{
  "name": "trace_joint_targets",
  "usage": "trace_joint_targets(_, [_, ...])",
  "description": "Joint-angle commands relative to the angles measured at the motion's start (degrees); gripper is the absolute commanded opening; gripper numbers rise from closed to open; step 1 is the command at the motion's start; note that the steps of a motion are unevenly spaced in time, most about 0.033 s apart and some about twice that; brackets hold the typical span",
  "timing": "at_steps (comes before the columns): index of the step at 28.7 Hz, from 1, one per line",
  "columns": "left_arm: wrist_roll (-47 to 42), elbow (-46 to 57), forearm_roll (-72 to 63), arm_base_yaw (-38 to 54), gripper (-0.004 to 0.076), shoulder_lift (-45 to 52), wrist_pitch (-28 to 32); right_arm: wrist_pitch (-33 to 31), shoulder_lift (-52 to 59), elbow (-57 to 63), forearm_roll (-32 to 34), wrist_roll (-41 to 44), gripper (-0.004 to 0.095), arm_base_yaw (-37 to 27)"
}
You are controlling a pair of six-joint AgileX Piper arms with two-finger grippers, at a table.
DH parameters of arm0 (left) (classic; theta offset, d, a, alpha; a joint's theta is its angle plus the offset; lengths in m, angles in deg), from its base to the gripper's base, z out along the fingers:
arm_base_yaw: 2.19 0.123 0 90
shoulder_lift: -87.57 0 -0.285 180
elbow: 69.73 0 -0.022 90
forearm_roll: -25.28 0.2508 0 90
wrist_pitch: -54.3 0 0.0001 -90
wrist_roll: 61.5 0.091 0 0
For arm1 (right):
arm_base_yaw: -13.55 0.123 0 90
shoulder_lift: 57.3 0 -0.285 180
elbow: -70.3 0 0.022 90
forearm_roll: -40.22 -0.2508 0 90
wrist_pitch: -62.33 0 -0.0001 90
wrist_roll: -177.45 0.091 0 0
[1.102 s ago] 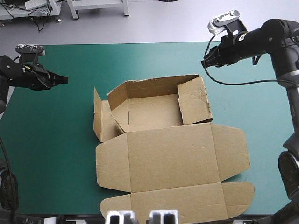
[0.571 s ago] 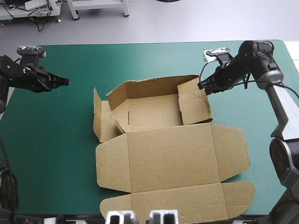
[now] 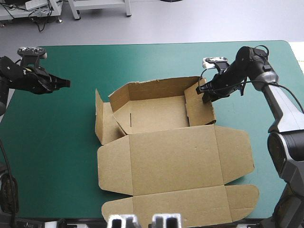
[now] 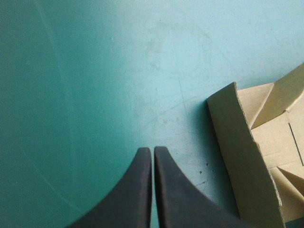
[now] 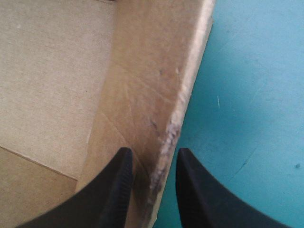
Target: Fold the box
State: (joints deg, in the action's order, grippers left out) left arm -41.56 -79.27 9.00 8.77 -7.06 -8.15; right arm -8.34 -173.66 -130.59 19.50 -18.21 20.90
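Your box (image 3: 166,156) sits about mid-bench, and I'd call it roughly half folded. The back wall (image 3: 156,89) is up and the floor of the tray shows in front of it. The right wall (image 3: 199,107) stands nearly upright, but nothing shows it tucked. On the other side, the left wall (image 3: 118,111) leans outward, and its flap (image 3: 101,124) splays away from the tray, so that end needs squaring and locking. The lid (image 3: 173,159) lies flat toward you with its side flaps spread, and its front flap (image 3: 183,206) is also flat.

Your right hand (image 3: 205,93) is at the top edge of the right wall. Its fingers are drawn in close on either side, with the board between them, but it hasn't gripped that wall yet. Your left hand (image 3: 65,83) is closed on nothing, hovering over bare cover well to the left of the box.

For room, the bench (image 3: 52,156) is open on the left, beyond the back wall, and to the right of the tray. The tight spot is the near edge, because the lid's front flap runs almost to it. Any pull toward you would likely hang board over the edge.
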Motion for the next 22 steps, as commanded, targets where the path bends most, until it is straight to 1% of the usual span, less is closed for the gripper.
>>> trace_joint_targets(1, [-0.02,-1.95,-2.34,0.13,0.0004,2.02,1.9,-0.45,1.29,-1.12,-2.04,0.02,0.0291,-0.15])
trace_joint_targets(3, [-0.02,-1.95,-3.73,0.13,0.0004,2.02,2.01,-0.05,0.13,-1.12,-2.97,-1.15,0.0257,-0.15])
trace_joint_targets(4, [0.1,-1.95,-3.89,0.13,0.0004,2.02,2.01,-0.06,-0.6,-1.12,-2.97,-1.15,0.0208,-0.15])
trace_joint_targets(6, [0.25,-1.95,-3.89,0.13,0.0004,2.02,2.35,-0.06,-1.39,-1.12,-2.97,-2.08,0.0064,-0.15])
trace_joint_targets(7, [0.25,-1.95,-3.89,0.13,0.0004,2.02,2.56,0.11,-1.5,-1.12,-3.09,-2.85,-0.0024,-0.15])
trace_joint_targets(9, [0.25,-1.95,-3.76,0.13,0.0004,1.77,4.0,1.08,-1.74,-1.12,-3.85,-3.37,-0.0014,-0.15])
trace_joint_targets(11, [-0.46,-1.95,-3.66,0.13,0.0004,1.27,5.74,1.94,-1.48,-1.12,-6.01,-4.02,-0.0014,-0.29])
trace_joint_targets(15, [-5.03,-1.95,-4.15,0.42,0.0005,-0.51,9.74,3.08,0.71,-1.91,-12.21,-6.15,-0.0015,-0.8])
trace_joint_targets(18, [-5.74,-1.95,-9.21,2.38,0.0005,-2.19,11.42,2.69,3.69,-3.85,-14.74,-7.17,-0.0015,-2.08])
trace_joint_targets(20, [-5.36,-1.95,-14.63,4.31,0.0005,-3.18,12.19,2.24,5.9,-5.61,-15.05,-7.17,-0.0013,-3.24])
trace_joint_targets(22, [-3.1,-1.95,-22.38,6.98,0.0005,-4.2,12.06,1.53,8.14,-7.51,-15.05,-7.17,-0.0015,-4.71])
